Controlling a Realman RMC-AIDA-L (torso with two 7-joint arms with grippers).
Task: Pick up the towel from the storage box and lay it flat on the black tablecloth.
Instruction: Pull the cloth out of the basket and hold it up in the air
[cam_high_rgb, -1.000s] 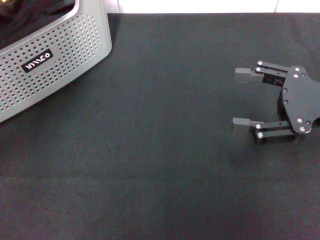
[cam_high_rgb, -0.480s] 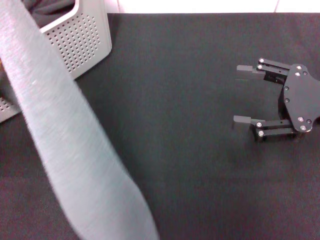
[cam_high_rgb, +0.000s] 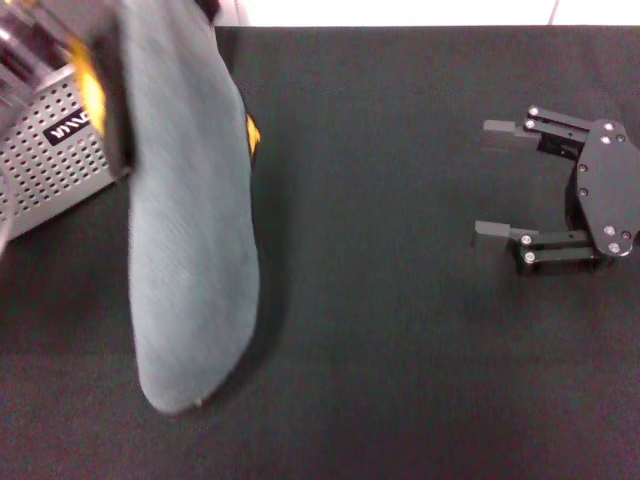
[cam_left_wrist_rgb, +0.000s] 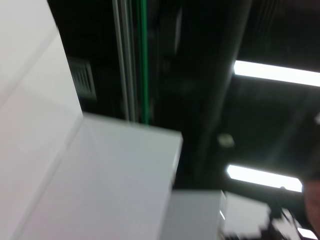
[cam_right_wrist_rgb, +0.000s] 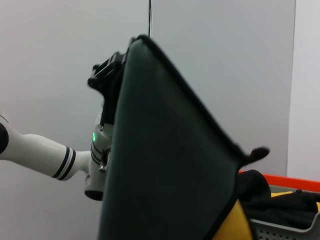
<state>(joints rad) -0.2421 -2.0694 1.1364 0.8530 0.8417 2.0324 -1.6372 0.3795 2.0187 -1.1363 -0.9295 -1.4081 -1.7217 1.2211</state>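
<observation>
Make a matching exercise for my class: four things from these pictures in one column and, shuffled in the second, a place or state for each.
1. towel
2. storage box
3. right gripper
4. left gripper

A. open, over the right side of the black tablecloth
B. raised, clamped on the top of the hanging cloth
C. far left, perforated walls
D. hangs in the air, grey face, orange showing

Pairs: 1-D, 2-C, 3-A, 4-B

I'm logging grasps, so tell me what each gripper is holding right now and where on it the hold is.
The right gripper is open and holds nothing. The towel hangs lifted from its upper end beside the storage box, presumably by the left arm; the exact grip point is hidden.
</observation>
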